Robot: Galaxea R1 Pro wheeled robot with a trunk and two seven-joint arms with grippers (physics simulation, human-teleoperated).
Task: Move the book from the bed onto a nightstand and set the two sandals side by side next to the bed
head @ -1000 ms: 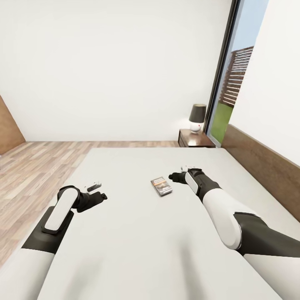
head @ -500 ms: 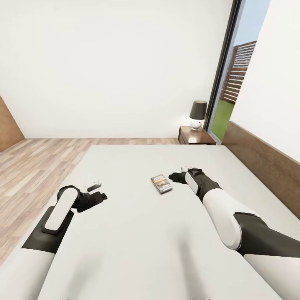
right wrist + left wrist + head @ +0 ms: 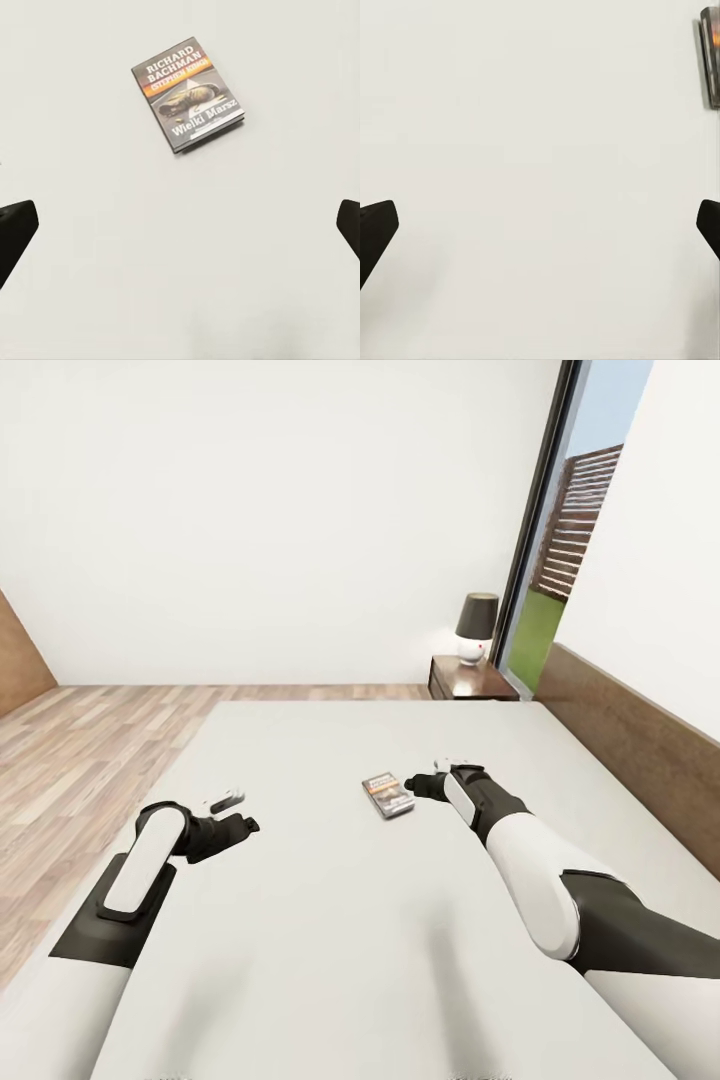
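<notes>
Little has shifted over the last second except my own viewpoint, which has swung slightly so the window and fence sit differently, and my left forearm has crept a touch forward; the book lies where it was, flat and cover-up on the pale mattress of the bed, roughly mid-width and toward the far half; my right gripper hangs just beside its near-right corner, not touching, and the right wrist view shows both dark fingertips spread wide with nothing between them and the book ahead of them; I judge it a light, thin, fairly stiff paperback with a slick cover, lying flush on soft bedding, so I would pinch it across a long edge, pressing into the mattress to get a finger under; my left gripper is likewise spread and empty over bare sheet, well apart from the book; beyond the bed's far right corner stands the nightstand with a lamp on it, beside the window.
</notes>
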